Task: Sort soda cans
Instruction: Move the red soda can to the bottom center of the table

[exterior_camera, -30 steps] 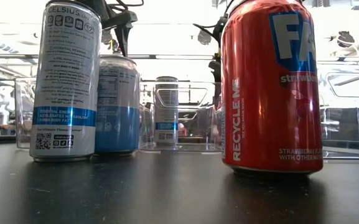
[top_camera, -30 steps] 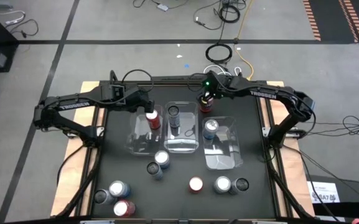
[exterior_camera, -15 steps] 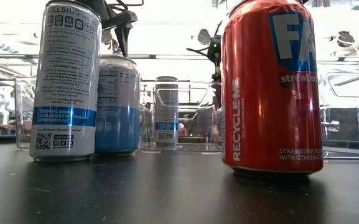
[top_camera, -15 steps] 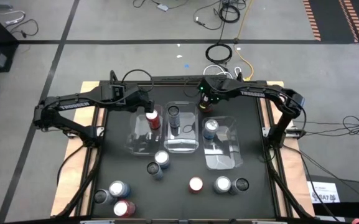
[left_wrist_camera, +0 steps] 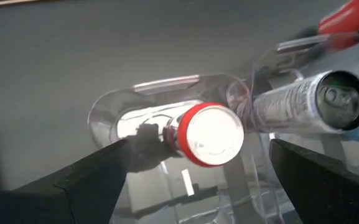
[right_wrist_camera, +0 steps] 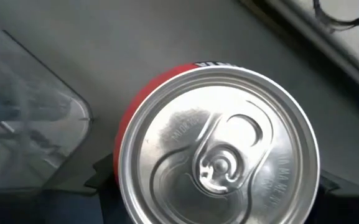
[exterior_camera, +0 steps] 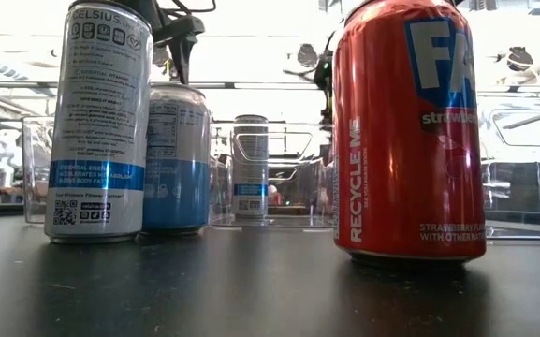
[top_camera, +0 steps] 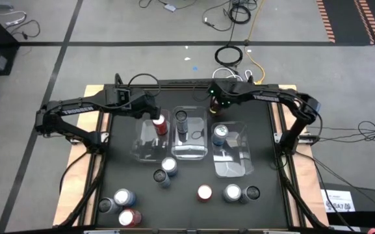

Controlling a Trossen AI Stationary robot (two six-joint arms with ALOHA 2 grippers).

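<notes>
At twelve o'clock on the worktop (top_camera: 187,208), right fingers (top_camera: 217,106) straddle a red can (right_wrist_camera: 216,149) — grip uncertain; left fingers (top_camera: 156,112) spread wide above a binned red can (left_wrist_camera: 207,134).

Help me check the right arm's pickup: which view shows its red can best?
The right wrist view: the red can fills it, silver top and pull tab clear, between the right tool fingers. The high view shows only the arm over it near the table's far edge. The left wrist view shows only part of it; the low view doesn't show it.

A black table (top_camera: 265,149) carries three clear bins (top_camera: 188,140) and loose soda cans (top_camera: 205,192) standing nearer the front.
</notes>
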